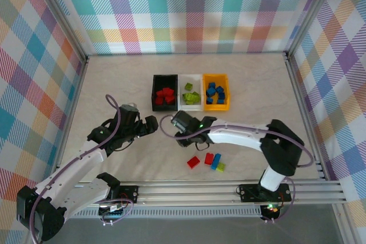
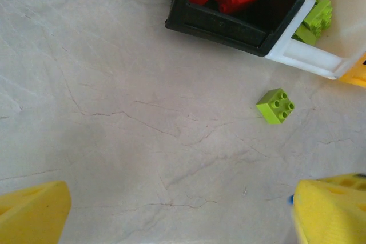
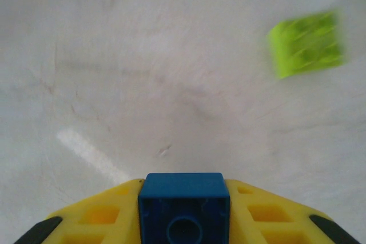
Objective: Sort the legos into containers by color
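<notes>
Three containers stand in a row at mid-table. The black bin (image 1: 155,92) (image 2: 229,26) holds red legos, the white bin (image 1: 191,77) (image 2: 311,58) holds lime green ones, and the orange bin (image 1: 216,76) holds blue ones. My right gripper (image 1: 177,124) (image 3: 183,210) is shut on a blue brick (image 3: 183,204), just above the table in front of the bins. A lime green brick (image 3: 307,43) (image 2: 275,106) lies loose on the table nearby. My left gripper (image 1: 147,126) (image 2: 180,221) hangs open over bare table, with nothing between its yellow fingers (image 2: 31,215).
Four loose legos lie near the front: two red (image 1: 193,162) (image 1: 209,159), a blue (image 1: 216,162) and a green (image 1: 221,167). A metal rail (image 1: 189,186) runs along the near edge. Checked walls close off the back and sides.
</notes>
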Robot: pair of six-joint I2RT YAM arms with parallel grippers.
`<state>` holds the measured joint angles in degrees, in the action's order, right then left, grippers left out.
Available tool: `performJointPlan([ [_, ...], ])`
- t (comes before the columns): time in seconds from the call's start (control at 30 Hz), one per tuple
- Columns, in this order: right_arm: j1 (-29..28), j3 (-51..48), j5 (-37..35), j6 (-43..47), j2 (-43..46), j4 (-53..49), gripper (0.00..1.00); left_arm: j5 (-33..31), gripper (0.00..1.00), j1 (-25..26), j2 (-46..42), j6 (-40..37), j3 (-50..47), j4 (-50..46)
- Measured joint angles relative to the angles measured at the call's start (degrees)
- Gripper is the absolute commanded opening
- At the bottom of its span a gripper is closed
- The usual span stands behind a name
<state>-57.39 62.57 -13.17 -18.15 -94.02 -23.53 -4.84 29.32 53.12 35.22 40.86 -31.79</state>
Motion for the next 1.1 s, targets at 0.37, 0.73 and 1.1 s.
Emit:
performJointPlan([
  [0.37, 28.3, 11.98, -0.15, -2.56, -4.26, -0.17, 0.36, 3.56, 1.0, -0.37, 1.07, 0.83, -2.91, 3.58],
  [0.73, 33.07, 22.67, 1.44, -5.38, -16.26, -4.48, 0.66, 5.51, 1.0, -0.44, 2.21, 0.85, -4.02, 4.98],
  [1.1, 28.96, 9.07, 4.09, -6.38, 1.44, -4.09, 0.68, 6.38, 1.0, -0.61, 2.25, 0.85, -4.02, 5.25],
])
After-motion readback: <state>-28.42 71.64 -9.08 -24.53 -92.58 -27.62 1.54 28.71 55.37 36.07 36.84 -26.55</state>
